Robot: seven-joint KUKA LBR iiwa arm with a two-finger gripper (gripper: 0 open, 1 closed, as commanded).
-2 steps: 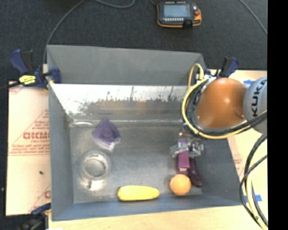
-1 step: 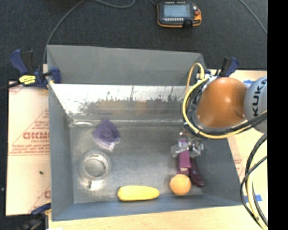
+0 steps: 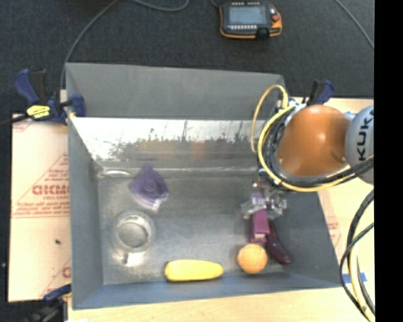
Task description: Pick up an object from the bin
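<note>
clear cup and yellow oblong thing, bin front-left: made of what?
Clear cup: see-through, the bin floor is visible through it, and its rim has bright glints. It is glass or clear hard plastic, can't tell which. Yellow oblong thing: opaque, smooth, even colour, soft sheen. Probably moulded plastic, possibly foam.

You are looking at one marking that can be read: the black letters "KUK" on the white arm link [image 3: 360,139] at the right, just beside the orange cover [image 3: 312,141]. They are running sideways, and the word is getting cut off at the link's edge. The handheld pendant [image 3: 250,17] at the top is showing a pale screen, but its figures are coming out too small to read.
</note>
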